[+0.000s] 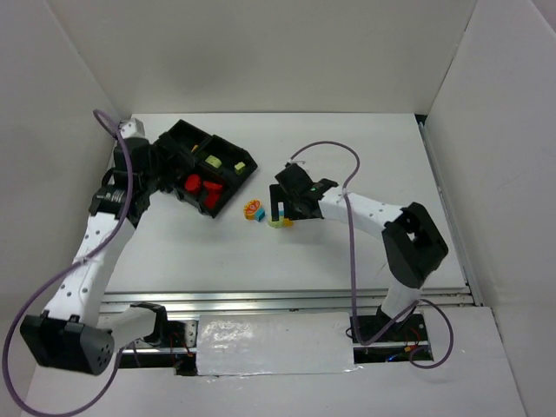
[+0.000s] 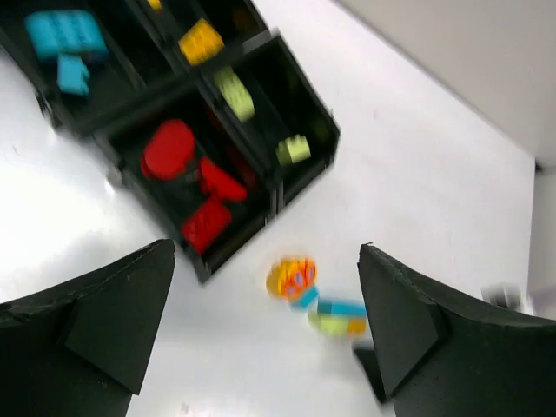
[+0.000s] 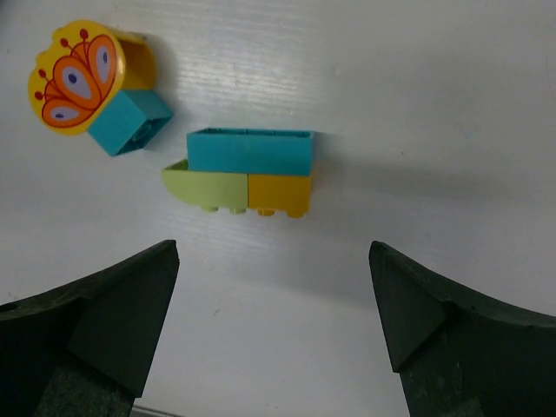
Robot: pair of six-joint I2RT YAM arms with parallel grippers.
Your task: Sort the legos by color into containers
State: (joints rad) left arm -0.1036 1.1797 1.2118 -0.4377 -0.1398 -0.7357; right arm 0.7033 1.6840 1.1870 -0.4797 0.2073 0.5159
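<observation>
Two multicoloured legos lie just beside the tray. The right gripper hovers over them, the left gripper at the tray's other side, both with fingers apart and empty.

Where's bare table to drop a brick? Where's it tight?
Free: wide strip between the stacked bricks and the near rail; far right corner beyond the right arm. Crowded: between the tray and the right hand, around the butterfly brick.

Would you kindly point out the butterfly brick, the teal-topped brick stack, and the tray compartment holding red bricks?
butterfly brick (image 3: pixel 76 80): right wrist view, printed yellow face.
teal-topped brick stack (image 3: pixel 250 152): right wrist view, teal brick.
red-brick compartment (image 2: pixel 156 195): left wrist view, bare wall.
</observation>
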